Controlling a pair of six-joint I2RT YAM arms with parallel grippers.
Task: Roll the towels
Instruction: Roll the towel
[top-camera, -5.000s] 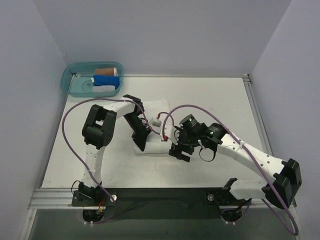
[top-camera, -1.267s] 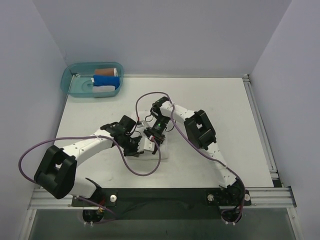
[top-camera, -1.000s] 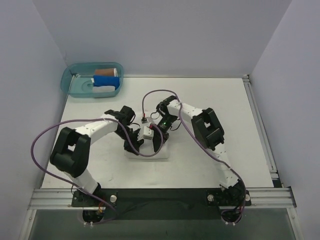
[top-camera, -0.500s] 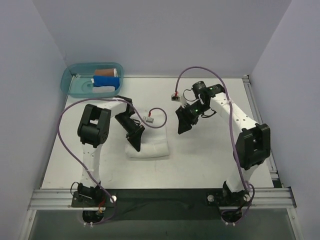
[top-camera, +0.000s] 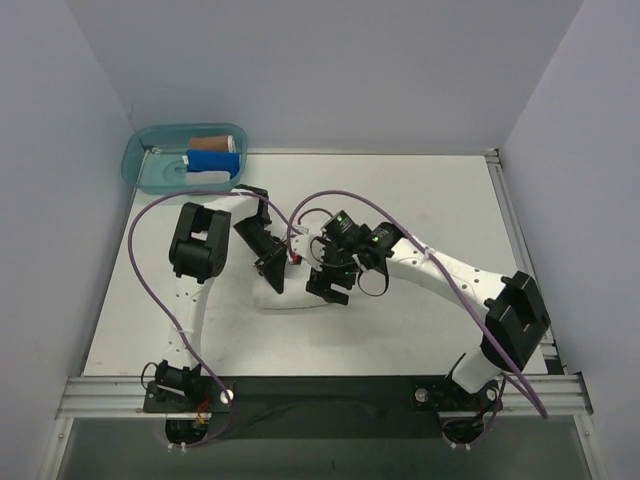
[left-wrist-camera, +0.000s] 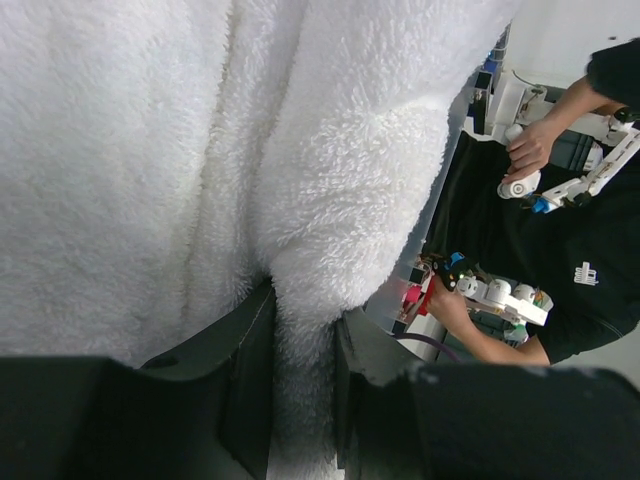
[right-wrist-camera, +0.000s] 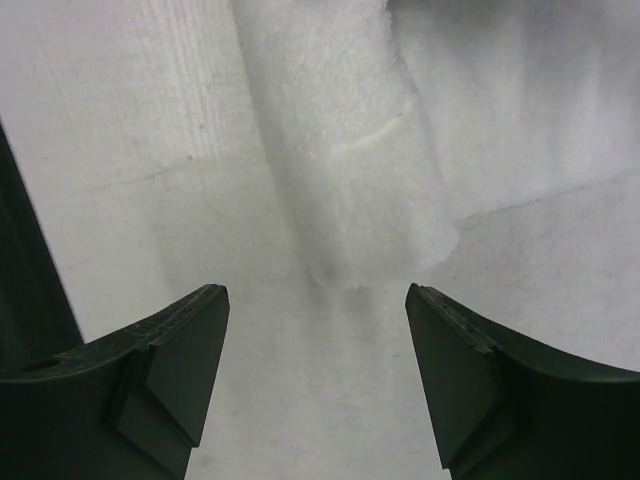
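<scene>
A white terry towel (top-camera: 296, 298) lies partly rolled on the table in the middle. My left gripper (top-camera: 272, 268) sits at its left part. In the left wrist view the left gripper (left-wrist-camera: 303, 312) is shut on a thick fold of the towel (left-wrist-camera: 330, 170), with cloth filling the gap between the jaws. My right gripper (top-camera: 328, 288) is at the towel's near right side. In the right wrist view the right gripper (right-wrist-camera: 315, 300) is open and empty above bare table, and the rolled end of the towel (right-wrist-camera: 345, 170) lies just ahead of it.
A teal bin (top-camera: 142, 172) stands at the far left corner. It holds a blue towel (top-camera: 212, 162), a brown towel (top-camera: 212, 143) and a white roll (top-camera: 208, 180). Purple cables loop over both arms. Walls close in the left, back and right.
My right arm moved slightly left and toward the back and now hovers open at the towel's near right side. My left gripper stays on the towel, shifted slightly toward the back.
</scene>
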